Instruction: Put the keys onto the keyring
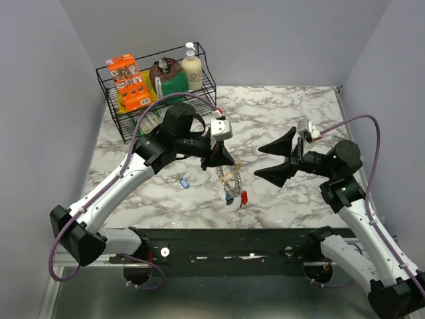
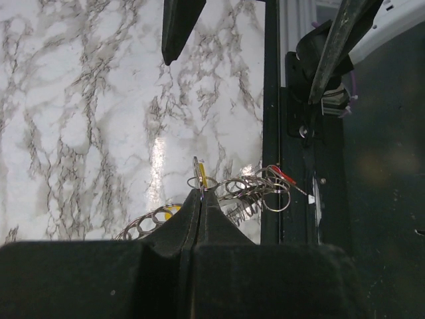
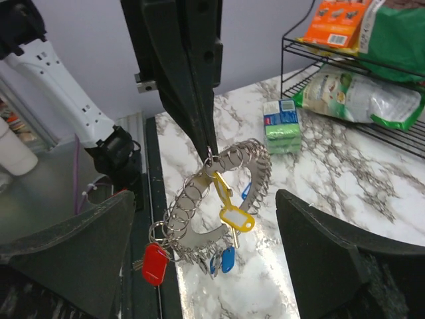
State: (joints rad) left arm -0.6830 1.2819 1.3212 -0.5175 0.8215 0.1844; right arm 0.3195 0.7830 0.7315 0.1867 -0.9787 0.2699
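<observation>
Two broad black fingers (image 3: 319, 252) of the right gripper (image 1: 257, 161) filled the bottom of its wrist view, spread wide with nothing in their grasp. In the top view this gripper stood near the ring on its right, not touching it.

Between and beyond those fingers hung one large silver keyring made of many small linked loops (image 3: 249, 159). It was pinched at its top by the left gripper (image 1: 224, 161), whose two fingers were pressed fully together on the metal, and it dangled above the white marble-patterned table (image 1: 279, 119), near the front edge.

On the ring I counted one red-headed key (image 3: 155, 264), two yellow-headed keys (image 3: 237, 218), and what looked like two blue-headed keys (image 3: 226, 259) at the lowest point; their blades were too tangled to count surely. One more blue key (image 1: 184, 182) lay loose on the table, left of the ring and apart from it.

At the far left corner stood one black wire basket (image 1: 113, 86) holding one orange box (image 1: 129, 81), one green bag (image 1: 171, 78) and one cream pump bottle (image 1: 192, 66). One green sponge pack (image 3: 282, 126) sat beside it.
</observation>
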